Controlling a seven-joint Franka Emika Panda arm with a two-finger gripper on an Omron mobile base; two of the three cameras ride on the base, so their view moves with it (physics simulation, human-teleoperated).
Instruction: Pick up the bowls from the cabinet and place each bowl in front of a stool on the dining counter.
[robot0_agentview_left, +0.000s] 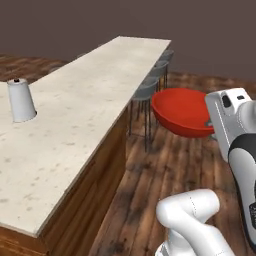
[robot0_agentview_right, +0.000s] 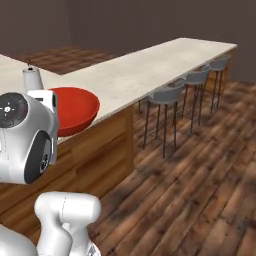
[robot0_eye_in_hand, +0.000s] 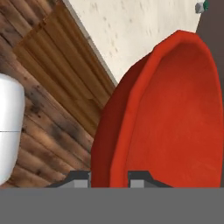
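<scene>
Carrying the red bowl, rim pinched between the nearly closed fingertips of the gripper, held above the floor beside the dining counter, near the stools. Not yet set down; second bowl left to fetch.

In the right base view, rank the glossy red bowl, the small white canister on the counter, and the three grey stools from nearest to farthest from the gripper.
1. Glossy red bowl: clamped by its rim in the gripper.
2. Small white canister: on the beige stone dining counter, just behind the bowl.
3. Nearest grey stool: right of the bowl, by the counter edge.
4. Middle stool.
5. Farthest stool.
</scene>
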